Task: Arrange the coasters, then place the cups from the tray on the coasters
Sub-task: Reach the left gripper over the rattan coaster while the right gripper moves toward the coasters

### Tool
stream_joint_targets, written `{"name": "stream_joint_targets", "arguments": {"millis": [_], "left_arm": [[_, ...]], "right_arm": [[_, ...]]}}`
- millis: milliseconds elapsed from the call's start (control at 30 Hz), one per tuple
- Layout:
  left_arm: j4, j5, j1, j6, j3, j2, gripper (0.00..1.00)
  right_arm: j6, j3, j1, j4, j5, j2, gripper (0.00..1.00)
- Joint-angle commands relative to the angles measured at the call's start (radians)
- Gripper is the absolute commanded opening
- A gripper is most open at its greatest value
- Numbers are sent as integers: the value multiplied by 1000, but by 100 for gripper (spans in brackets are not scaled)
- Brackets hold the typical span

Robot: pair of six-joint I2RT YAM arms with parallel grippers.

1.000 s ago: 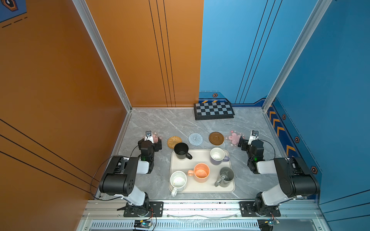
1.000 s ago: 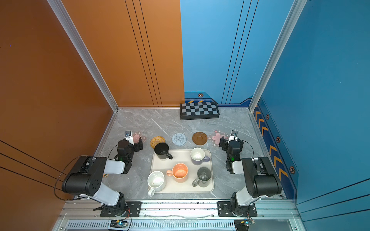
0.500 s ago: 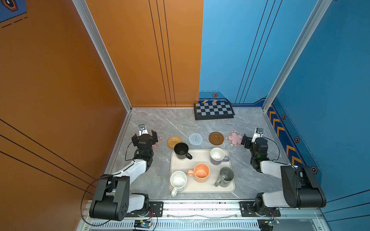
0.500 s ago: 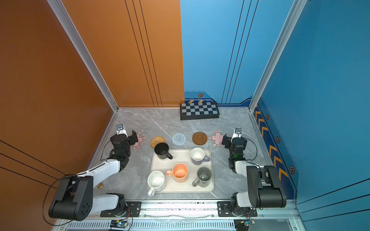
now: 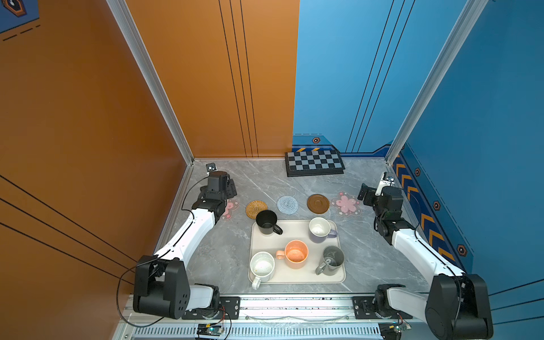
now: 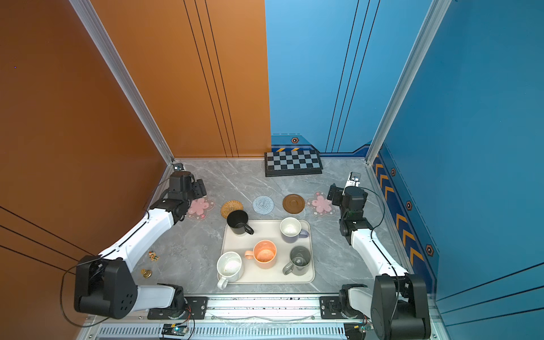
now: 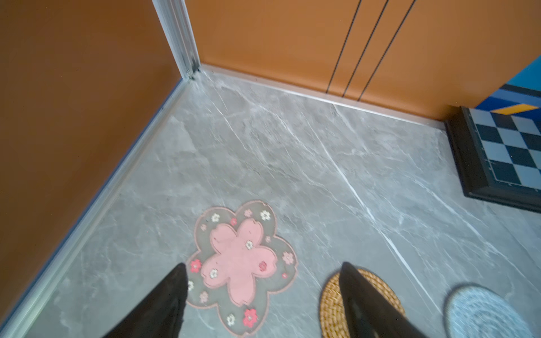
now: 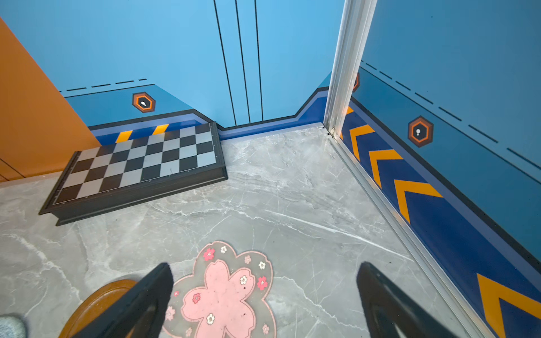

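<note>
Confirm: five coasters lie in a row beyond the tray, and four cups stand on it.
No: five cups stand on the tray, not four; both top views show it. The five coasters do lie in a row beyond it.

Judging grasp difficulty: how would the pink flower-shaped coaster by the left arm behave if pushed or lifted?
The pink flower-shaped coaster lies thin and flat on the grey marble tabletop, so it probably slides when pushed. Its translucent edge suggests silicone: likely light and floppy.

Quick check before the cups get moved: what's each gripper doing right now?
Left gripper: open, holding nothing.
Right gripper: open, holding nothing.
</note>
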Motion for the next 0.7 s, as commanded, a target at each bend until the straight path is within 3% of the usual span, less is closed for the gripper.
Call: {"name": "stream_joint_targets", "arguments": {"millis": [0,233,400,667], "left_arm": [[-174,81,-66,-46,52,55,77],[-176,186,-176,-136,85,197,59],[-183,197,-204,-165,108,284,50],[-182,252,-216,-209,148,390,22]], "right_arm": [[1,34,16,-148,-41,-43,100],[22,160,63,-330,-109,-20,97],[17,163,130,-317,-88,-23,96],[69,172,161,-354,-54,-16,96]]}}
